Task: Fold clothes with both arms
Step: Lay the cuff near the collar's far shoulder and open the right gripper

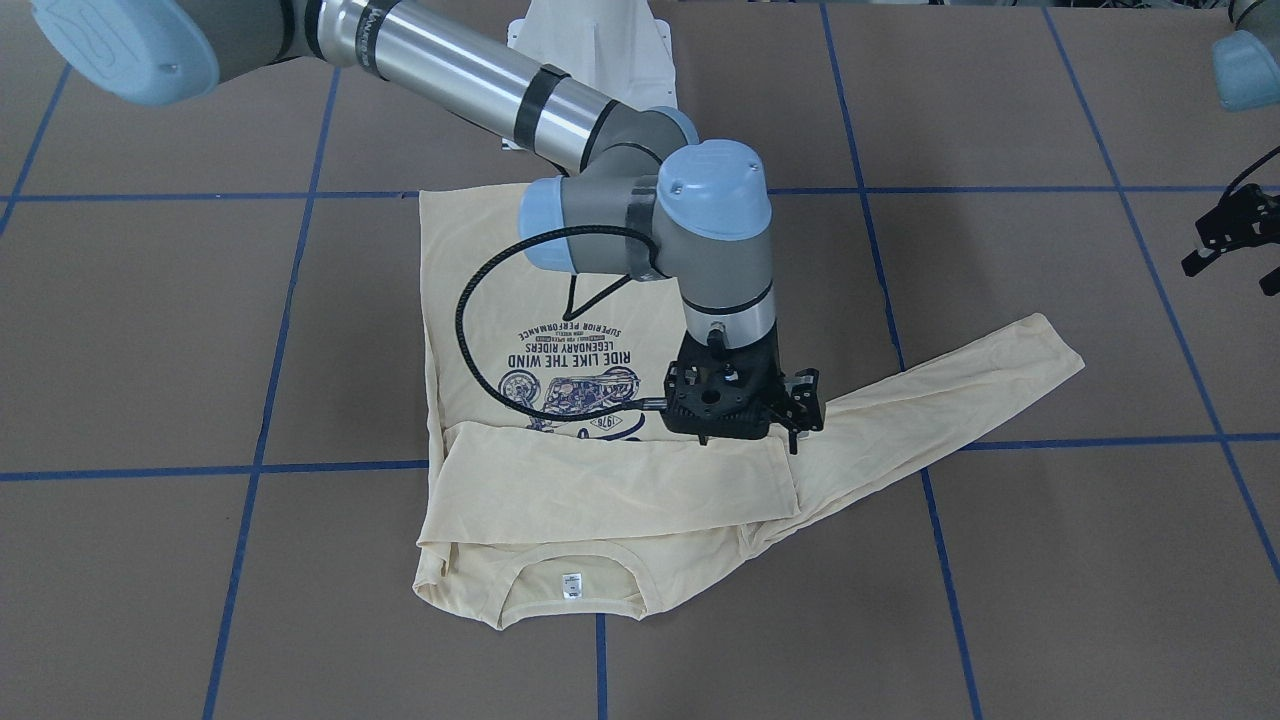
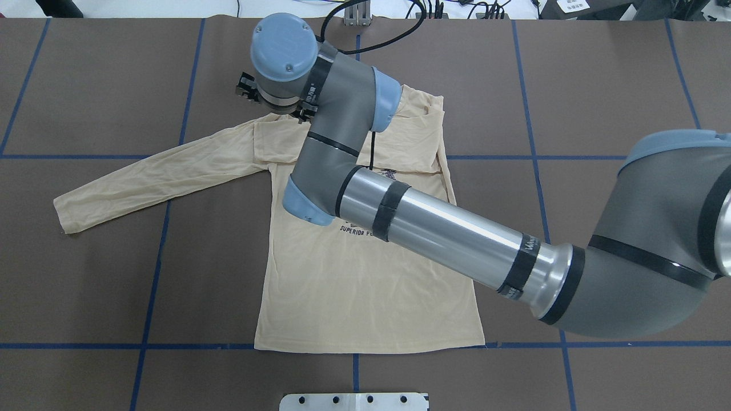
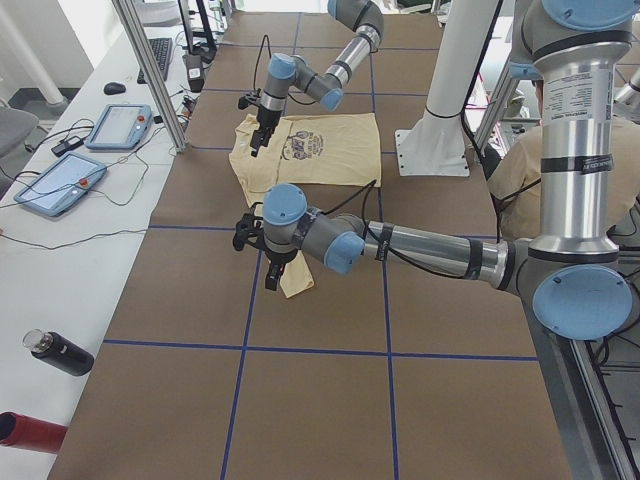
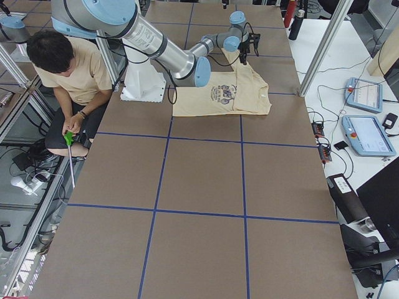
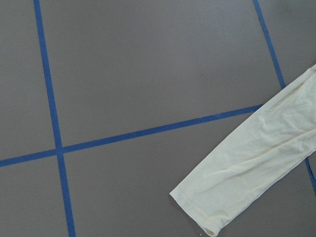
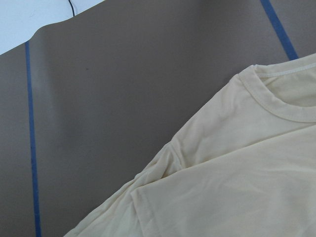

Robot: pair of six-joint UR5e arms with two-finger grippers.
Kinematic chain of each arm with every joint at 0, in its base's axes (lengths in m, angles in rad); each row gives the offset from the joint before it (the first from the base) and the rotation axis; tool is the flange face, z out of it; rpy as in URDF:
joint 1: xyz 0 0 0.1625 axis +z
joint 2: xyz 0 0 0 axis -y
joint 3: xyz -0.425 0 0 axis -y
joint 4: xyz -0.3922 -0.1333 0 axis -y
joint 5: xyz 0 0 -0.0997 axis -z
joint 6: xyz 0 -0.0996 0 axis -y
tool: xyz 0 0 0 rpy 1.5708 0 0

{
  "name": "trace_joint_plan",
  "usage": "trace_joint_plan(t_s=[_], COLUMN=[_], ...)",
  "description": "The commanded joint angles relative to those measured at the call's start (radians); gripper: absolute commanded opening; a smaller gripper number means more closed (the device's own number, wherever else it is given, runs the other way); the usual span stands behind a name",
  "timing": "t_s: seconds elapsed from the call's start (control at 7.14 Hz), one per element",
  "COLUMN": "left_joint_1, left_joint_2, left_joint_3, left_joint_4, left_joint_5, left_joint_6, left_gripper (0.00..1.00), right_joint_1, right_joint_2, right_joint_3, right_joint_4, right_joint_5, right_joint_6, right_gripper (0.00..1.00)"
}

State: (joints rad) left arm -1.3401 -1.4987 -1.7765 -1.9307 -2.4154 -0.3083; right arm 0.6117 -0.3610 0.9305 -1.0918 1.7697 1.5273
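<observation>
Right arm [image 2: 434, 228]: closest to the overhead camera, it reaches diagonally across the shirt [image 1: 470, 270] so its hand gets to the shoulder on the far side.
Right hand [image 1: 750, 440]: points down at a tilt just above the shirt's chest, at the cuff end of the folded sleeve. Its fingers look spread with no cloth between them, so the sleeve lies free rather than gripped.
Shirt: flat on the tabletop [image 1: 1000, 600], print up, hem toward the robot and neck label [image 1: 572, 583] away from it. Lying flat, it gives each fold a smooth layer to land on.
Folded sleeve [image 1: 610, 485]: lies across the shirt's chest just below the collar, so one sleeve fold appears done.
Other sleeve [image 1: 950, 400]: stretches straight out from the shirt on the robot's left, not yet folded.
Left hand [image 1: 1229, 276]: hangs over bare tabletop beyond that sleeve's cuff [image 5: 207, 217], well apart from the shirt's body. Its fingers look parted and empty, probably so it can take the cuff.
Next move: likely carrying that cuff across the shirt, which calls for a clean pinch of the thin fabric.
</observation>
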Motion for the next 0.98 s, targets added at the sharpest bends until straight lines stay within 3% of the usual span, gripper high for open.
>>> trace_joint_plan(t_s=[0.0,0.14,0.42,0.56,0.84], left_joint_1=[0.059,0.087,0.157,0.160,0.186], left_joint_2=[0.001,0.003,-0.012,-0.038,-0.069], left_joint_3=[0.026,0.029,0.101,0.168,0.230], left_joint_4=[-0.008,-0.008,-0.084,-0.134,-0.142], left_joint_5=[0.004,0.009,0.013,0.012,0.012], left_joint_6=[-0.076,-0.083,-0.089,-0.092,-0.113], left_gripper=[0.98,0.97,0.89,0.86,0.68], right_joint_1=[0.052,0.081,0.123,0.123,0.122], right_joint_2=[-0.132,-0.191,-0.347,-0.364,-0.378], right_joint_3=[0.190,0.280,0.434,0.448,0.455], right_joint_4=[-0.078,-0.147,-0.155,-0.157,-0.154], right_joint_5=[0.098,0.132,0.197,0.194,0.189], right_joint_6=[-0.002,-0.013,-0.035,-0.044,-0.044], right_gripper=[0.99,0.99,0.99,0.99,0.99])
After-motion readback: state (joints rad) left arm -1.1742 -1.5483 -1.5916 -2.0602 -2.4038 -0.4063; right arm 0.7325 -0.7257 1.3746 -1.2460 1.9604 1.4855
